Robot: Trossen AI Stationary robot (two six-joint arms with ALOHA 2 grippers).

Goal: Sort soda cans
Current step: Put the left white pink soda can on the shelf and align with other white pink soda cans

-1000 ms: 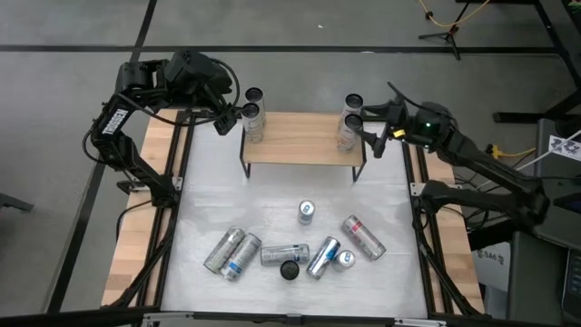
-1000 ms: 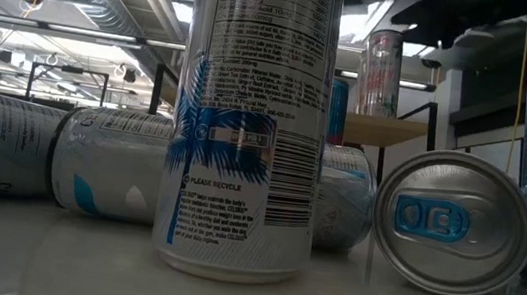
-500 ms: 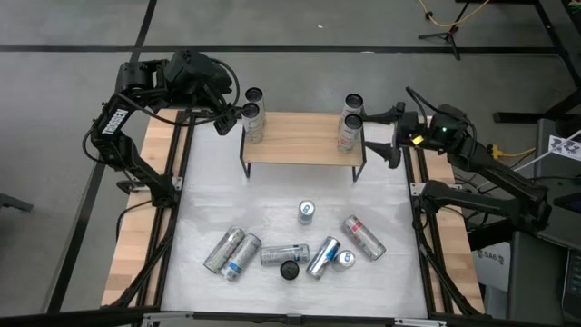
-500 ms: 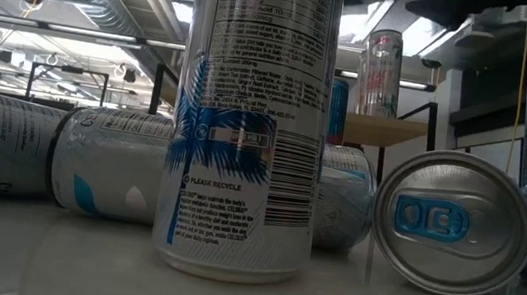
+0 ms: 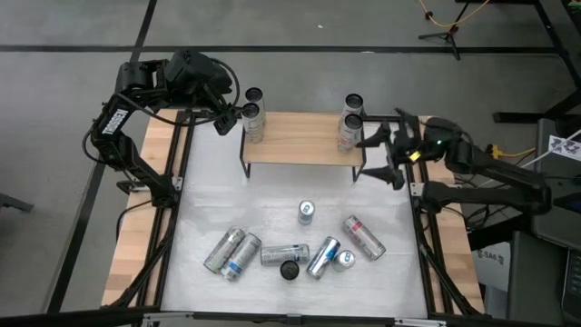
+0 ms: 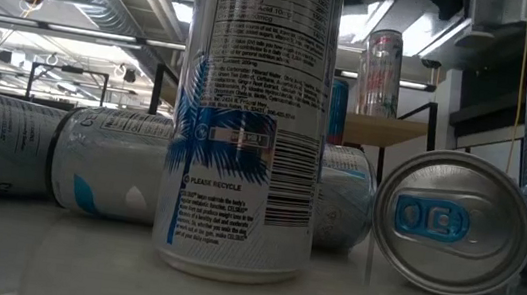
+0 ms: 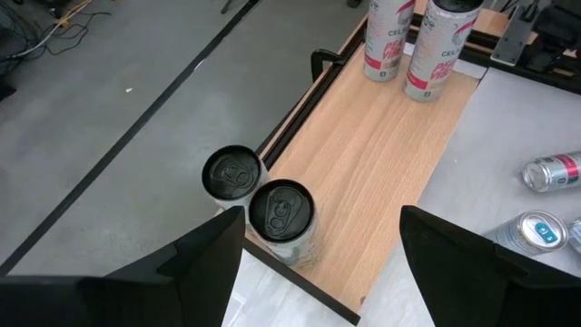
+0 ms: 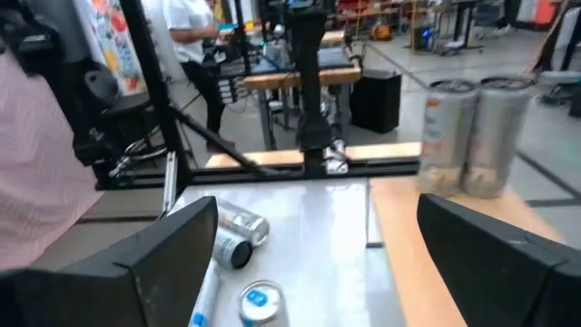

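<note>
Two soda cans (image 5: 253, 107) with dark tops stand at the left end of a raised wooden shelf (image 5: 300, 138), and two red-labelled cans (image 5: 349, 116) stand at its right end. Several more cans (image 5: 284, 254) lie or stand on the white table top near its front; one stands alone (image 5: 306, 212). My left gripper (image 5: 227, 118) hovers open just left of the shelf's left cans (image 7: 281, 213), above them. My right gripper (image 5: 386, 156) is open beside the shelf's right end, pointing level toward the table's left, with nothing between its fingers (image 8: 154, 254).
The shelf stands on thin black legs (image 5: 243, 163) at the table's far middle. Black frame rails (image 5: 172, 182) run along both sides of the table. In the low view a standing can (image 6: 247, 115) fills the middle. A person (image 8: 191, 36) stands in the room beyond.
My right gripper has drawn back from the shelf's right-end cans toward the table's near edge and swung round to face the table's left, staying open. The cans have kept their places.
</note>
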